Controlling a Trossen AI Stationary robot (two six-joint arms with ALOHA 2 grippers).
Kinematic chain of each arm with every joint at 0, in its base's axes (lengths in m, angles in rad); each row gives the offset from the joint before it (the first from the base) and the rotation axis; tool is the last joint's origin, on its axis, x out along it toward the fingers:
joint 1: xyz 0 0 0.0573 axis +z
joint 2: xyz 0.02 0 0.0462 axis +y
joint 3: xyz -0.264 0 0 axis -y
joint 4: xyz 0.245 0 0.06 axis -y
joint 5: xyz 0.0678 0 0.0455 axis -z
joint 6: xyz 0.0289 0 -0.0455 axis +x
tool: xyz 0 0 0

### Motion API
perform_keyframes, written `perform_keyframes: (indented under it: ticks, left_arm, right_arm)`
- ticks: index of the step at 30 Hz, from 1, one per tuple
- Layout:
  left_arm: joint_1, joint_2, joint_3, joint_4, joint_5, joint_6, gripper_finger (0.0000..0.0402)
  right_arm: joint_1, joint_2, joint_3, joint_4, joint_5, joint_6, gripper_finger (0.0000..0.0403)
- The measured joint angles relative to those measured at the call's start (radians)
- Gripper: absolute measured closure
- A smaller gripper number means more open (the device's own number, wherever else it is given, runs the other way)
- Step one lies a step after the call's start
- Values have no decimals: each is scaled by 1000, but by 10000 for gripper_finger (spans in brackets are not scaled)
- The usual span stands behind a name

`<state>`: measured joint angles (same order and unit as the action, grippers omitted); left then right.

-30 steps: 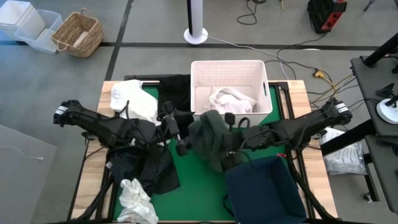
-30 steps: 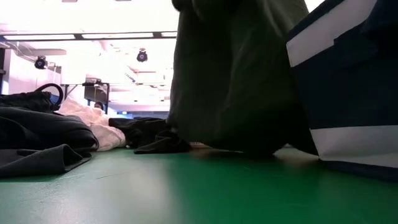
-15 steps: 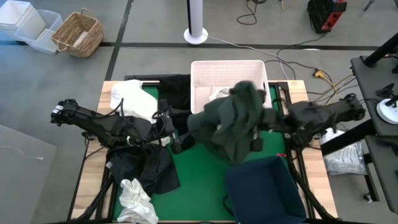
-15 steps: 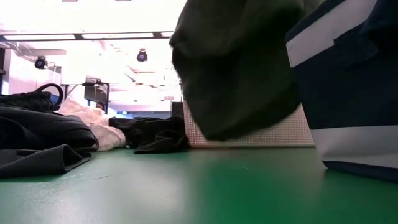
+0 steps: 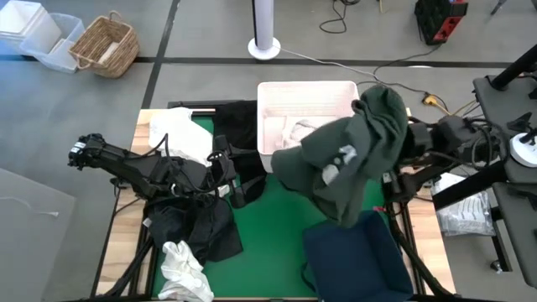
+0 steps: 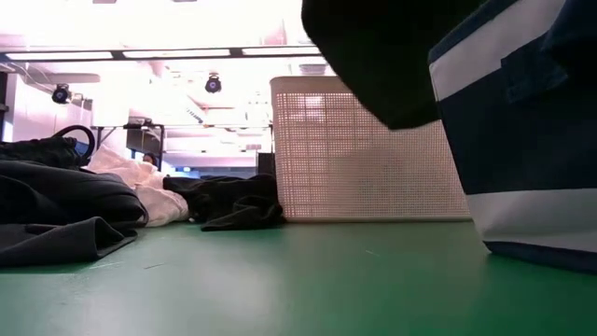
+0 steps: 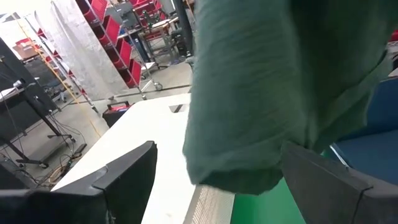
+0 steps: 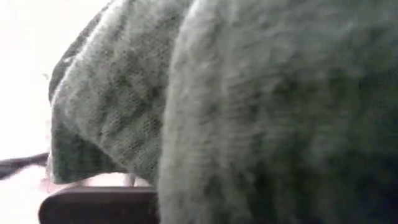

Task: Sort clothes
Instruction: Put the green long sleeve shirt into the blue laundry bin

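A dark green garment hangs in the air over the table's right half, between the white plastic bin and the navy fabric bin. Its lower end is clear of the green mat. My right gripper is buried under its bunched top, and cloth fills the right wrist view. My left gripper stands open, high over the mat, left of the garment. One white garment lies in the white bin. My right gripper holds the dark green garment by a bunched part at its top, and the cloth itself hides the fingers. The garment is lifted clear and hangs slack below and to the left of the hold.
On the table's left half lie a white garment, a black one, a dark heap and another white piece at the near edge. Bare green mat lies in the middle. A wicker basket stands on the floor.
My right gripper has risen and swung toward the table's right and far side, carrying the dark green garment. The garment rested on the mat beside the navy bin and now hangs clear, which uncovers the white bin in the low view. My left gripper has drawn back slightly leftward.
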<state>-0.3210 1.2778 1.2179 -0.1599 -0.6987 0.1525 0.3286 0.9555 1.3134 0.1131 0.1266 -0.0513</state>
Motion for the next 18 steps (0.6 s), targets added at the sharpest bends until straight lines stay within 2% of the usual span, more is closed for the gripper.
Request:
perform_keyframes:
  ticks: [9,15,18]
  left_arm:
    - [0,0,0,-23,-2,-35,87]
    - [0,0,0,-22,-2,-47,87]
    - [0,1,0,-21,-2,-57,87]
  right_arm:
    - [1,39,158,-47,-376,329,386]
    - [1,91,284,-297,-398,461,386]
    - [1,127,376,-546,-404,488,386]
